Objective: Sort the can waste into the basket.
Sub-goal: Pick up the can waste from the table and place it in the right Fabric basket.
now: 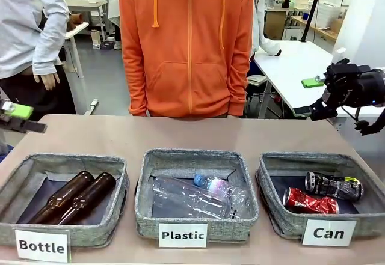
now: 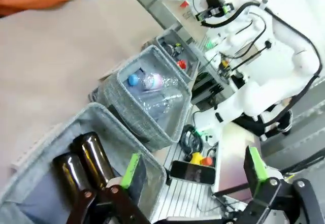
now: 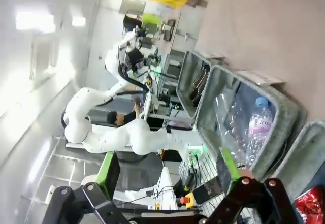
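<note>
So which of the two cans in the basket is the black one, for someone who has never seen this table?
Three grey baskets line the near edge of the table; take the one labelled "Can", on the right. Two crushed cans lie inside. The black can is the farther one, dark with silver ends and white markings, unlike the red can in front.

Even, bright indoor light falls from overhead; the bench (image 1: 198,134) shows only soft shadows. The front view is sharp. Both wrist views bend strongly at the edges, and the right wrist view's ceiling lamps (image 3: 30,21) glare, perhaps washing out detail nearby.
</note>
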Robot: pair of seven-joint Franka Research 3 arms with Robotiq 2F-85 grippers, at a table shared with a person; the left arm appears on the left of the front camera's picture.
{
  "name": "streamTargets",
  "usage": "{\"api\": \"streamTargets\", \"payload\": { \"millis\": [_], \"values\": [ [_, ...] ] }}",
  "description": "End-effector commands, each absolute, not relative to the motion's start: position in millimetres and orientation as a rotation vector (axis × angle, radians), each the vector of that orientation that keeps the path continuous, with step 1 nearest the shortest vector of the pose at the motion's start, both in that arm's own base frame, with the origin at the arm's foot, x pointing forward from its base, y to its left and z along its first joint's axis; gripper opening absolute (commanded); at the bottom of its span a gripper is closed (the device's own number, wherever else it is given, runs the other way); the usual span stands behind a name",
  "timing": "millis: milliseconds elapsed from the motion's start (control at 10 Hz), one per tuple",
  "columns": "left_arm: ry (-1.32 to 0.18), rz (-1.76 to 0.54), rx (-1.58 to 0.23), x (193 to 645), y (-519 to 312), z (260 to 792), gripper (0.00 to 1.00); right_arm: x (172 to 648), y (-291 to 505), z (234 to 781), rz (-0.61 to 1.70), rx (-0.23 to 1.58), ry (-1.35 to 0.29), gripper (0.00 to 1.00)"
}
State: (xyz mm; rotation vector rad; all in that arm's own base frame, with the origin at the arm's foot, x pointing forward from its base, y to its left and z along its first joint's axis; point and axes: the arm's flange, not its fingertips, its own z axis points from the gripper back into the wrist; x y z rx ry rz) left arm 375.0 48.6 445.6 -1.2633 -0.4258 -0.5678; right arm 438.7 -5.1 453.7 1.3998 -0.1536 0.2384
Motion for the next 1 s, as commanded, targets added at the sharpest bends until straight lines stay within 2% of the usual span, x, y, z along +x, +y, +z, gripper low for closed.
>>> {"api": "streamTargets", "payload": {
  "millis": [0,900],
  "values": [
    [-0.422,-0.631,-1.162,375.3,26.3,477.9,1.0,431.3,4.0,454.0,0.324,1.398,-0.126,1.0],
    [-0.422,-0.631,-1.162,375.3,26.3,477.9,1.0,431.3,4.0,454.0,0.324,1.398,-0.126,1.0]
  ]
}}
